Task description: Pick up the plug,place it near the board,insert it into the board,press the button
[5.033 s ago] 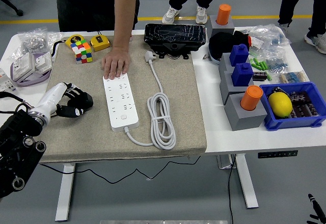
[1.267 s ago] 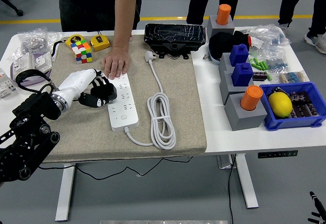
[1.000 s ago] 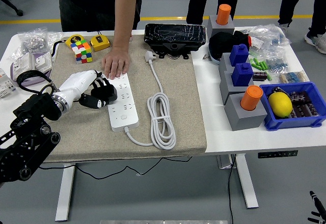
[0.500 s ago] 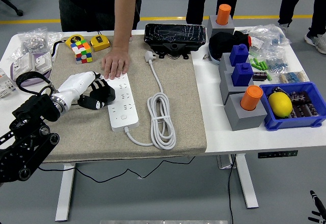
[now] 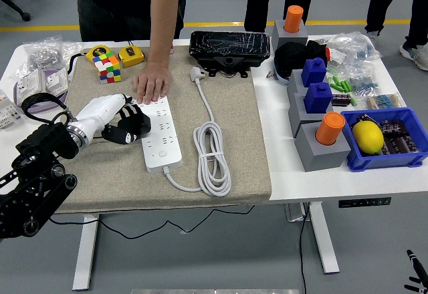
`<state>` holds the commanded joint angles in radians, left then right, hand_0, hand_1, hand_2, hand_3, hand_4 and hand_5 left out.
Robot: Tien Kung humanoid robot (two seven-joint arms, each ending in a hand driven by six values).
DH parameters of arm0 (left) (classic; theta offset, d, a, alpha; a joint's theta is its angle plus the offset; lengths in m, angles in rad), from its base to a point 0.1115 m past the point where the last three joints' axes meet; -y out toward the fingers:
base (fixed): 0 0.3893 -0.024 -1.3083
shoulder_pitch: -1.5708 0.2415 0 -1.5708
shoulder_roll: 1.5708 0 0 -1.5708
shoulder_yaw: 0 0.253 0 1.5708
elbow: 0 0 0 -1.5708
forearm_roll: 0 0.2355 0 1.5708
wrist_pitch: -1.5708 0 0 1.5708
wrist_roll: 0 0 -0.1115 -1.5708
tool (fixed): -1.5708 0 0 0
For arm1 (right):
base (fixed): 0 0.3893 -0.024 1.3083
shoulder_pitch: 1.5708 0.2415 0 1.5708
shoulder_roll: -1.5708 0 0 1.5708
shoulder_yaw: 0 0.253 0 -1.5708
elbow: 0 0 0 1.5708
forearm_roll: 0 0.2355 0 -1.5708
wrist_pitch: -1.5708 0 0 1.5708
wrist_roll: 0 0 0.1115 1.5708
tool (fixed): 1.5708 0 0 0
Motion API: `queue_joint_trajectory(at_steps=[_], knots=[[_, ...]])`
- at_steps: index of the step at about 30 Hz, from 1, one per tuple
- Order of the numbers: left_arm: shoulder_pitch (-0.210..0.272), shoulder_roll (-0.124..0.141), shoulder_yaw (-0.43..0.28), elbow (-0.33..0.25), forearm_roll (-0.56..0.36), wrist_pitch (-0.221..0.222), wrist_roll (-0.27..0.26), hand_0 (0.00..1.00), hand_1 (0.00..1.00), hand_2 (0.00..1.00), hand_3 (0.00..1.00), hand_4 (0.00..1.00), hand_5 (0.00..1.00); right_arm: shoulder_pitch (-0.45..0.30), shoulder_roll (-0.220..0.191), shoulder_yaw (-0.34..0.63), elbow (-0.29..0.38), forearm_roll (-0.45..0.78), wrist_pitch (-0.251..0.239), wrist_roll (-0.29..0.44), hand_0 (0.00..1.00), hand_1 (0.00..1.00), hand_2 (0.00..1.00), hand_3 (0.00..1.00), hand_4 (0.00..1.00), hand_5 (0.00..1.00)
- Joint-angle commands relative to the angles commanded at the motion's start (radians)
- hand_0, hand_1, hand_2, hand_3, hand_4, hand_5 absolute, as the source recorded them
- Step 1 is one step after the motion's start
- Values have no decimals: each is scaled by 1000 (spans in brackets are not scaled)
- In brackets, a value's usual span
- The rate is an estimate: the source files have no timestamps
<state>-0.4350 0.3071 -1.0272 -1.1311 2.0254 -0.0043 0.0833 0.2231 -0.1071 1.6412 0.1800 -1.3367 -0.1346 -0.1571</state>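
Observation:
The white power strip (image 5: 159, 133) lies lengthwise on the beige mat (image 5: 100, 174). Its cable runs from the near end into a coil (image 5: 212, 157) and up to the white plug (image 5: 196, 73), which lies on the mat in front of a black box. My left hand (image 5: 131, 124), black fingers curled and holding a black plug, rests against the strip's left edge around its middle. A person's hand (image 5: 151, 83) lies flat on the strip's far end. Only a black sliver of my right hand (image 5: 414, 275) shows at the bottom right corner, far below the table.
A Rubik's cube (image 5: 107, 65) and a yellow tape measure (image 5: 131, 56) sit at the mat's far left. The black box (image 5: 231, 47) stands at the back. Grey blocks with blue and orange pegs (image 5: 319, 140) and a blue bin with a lemon (image 5: 368, 137) fill the right side.
Over five seconds my left hand has travelled right across the mat to the strip's left edge. In the last second it has barely shifted. The person's hand stays on the strip.

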Motion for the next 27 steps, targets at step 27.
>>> queue_joint_trajectory(at_steps=[27], knots=[[-21,15,29,7,10,-14,6,739,455,413,513,772,2,1,-4,-3,0,2,0,-1,998,856,768,838,998,998]])
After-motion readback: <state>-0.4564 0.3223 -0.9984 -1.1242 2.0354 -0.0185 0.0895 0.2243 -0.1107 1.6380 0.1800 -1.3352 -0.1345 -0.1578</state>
